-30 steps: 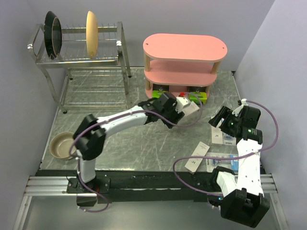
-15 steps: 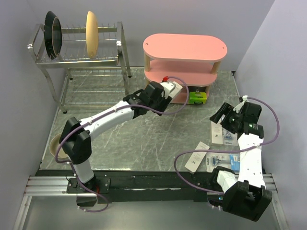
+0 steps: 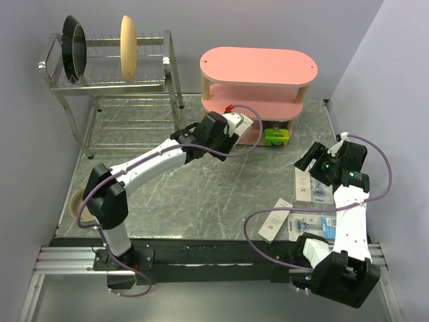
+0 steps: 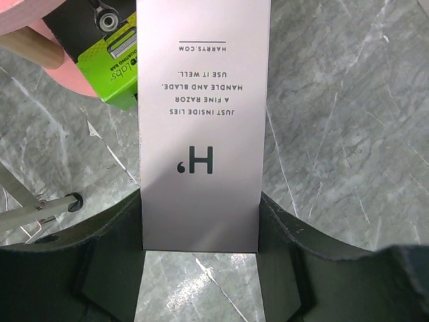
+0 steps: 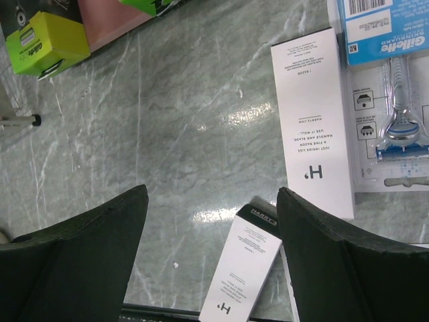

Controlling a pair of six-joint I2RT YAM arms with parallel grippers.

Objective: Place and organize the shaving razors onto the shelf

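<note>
The pink shelf [image 3: 258, 67] stands at the back of the table. My left gripper [image 3: 233, 127] is shut on a slim white razor box [image 4: 201, 121] and holds it in the air in front of the shelf. A black-and-lime-green box [image 3: 276, 137] sits on the shelf's bottom tier and also shows in the left wrist view [image 4: 110, 70]. My right gripper [image 3: 314, 161] is open and empty above the table [image 5: 211, 194]. Below it lie two white boxes [image 5: 312, 121] [image 5: 244, 275] and a blue-carded blister pack [image 5: 392, 67]. A second blister pack [image 3: 310, 227] lies near the front edge.
A metal dish rack [image 3: 110, 80] with plates stands at the back left. A tan bowl [image 3: 75, 201] sits at the front left, partly behind the left arm. Walls close in both sides. The shelf's corner [image 5: 107, 23] and a green box [image 5: 43, 37] show in the right wrist view.
My left gripper has carried the white box left and back, from the table in front of the shelf up into the air. The right gripper shifted slightly.
</note>
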